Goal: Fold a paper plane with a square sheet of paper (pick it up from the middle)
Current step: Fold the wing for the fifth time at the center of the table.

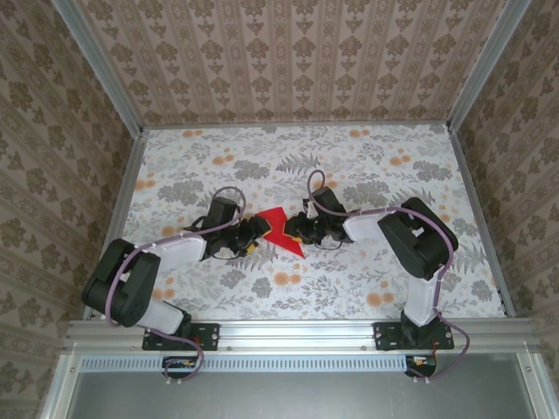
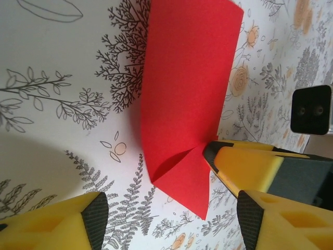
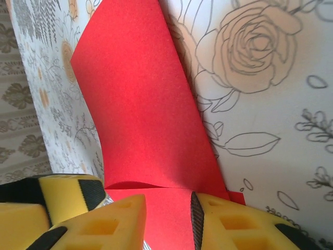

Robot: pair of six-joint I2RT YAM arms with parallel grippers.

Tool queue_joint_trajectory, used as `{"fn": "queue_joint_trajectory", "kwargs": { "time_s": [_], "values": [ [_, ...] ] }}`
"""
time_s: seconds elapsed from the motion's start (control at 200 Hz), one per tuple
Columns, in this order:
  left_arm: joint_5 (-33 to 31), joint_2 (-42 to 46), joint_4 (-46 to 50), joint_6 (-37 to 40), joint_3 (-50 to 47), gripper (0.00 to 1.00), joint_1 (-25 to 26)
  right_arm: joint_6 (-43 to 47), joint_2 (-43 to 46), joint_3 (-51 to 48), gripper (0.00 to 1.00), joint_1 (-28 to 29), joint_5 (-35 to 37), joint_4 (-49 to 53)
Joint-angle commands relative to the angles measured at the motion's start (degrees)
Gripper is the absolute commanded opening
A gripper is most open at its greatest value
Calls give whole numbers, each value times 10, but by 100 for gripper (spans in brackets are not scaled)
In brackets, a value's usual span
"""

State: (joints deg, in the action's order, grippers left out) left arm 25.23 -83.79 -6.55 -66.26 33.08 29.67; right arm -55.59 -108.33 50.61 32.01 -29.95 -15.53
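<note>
The square sheet of paper (image 1: 278, 227) is bright red and folded to a pointed shape, lying at the table's middle between both grippers. In the left wrist view the paper (image 2: 187, 88) curls up off the table, one flap overlapping near its lower tip. My left gripper (image 2: 171, 221) is open, its fingers wide apart on either side of that tip, not touching it. My right gripper (image 3: 166, 208) is open a little, its fingers resting on the paper (image 3: 140, 104) with flat red sheet showing between them. One right finger (image 2: 244, 166) touches the paper's edge.
The table (image 1: 367, 166) has a floral cover. Wallpapered walls (image 1: 288, 52) close it in at the back and both sides, with metal posts at the corners. A metal rail (image 1: 297, 333) runs along the near edge by the arm bases.
</note>
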Motion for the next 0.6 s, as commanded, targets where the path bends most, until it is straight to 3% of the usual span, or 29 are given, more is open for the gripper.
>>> {"fn": "queue_joint_trajectory", "kwargs": {
  "time_s": [0.0, 0.59],
  "values": [
    [17, -18, -35, -16, 15, 65, 6, -15, -21, -19, 31, -11, -8, -14],
    [56, -89, -162, -53, 7, 34, 8, -9, -18, -28, 31, -20, -37, -52]
  ]
}}
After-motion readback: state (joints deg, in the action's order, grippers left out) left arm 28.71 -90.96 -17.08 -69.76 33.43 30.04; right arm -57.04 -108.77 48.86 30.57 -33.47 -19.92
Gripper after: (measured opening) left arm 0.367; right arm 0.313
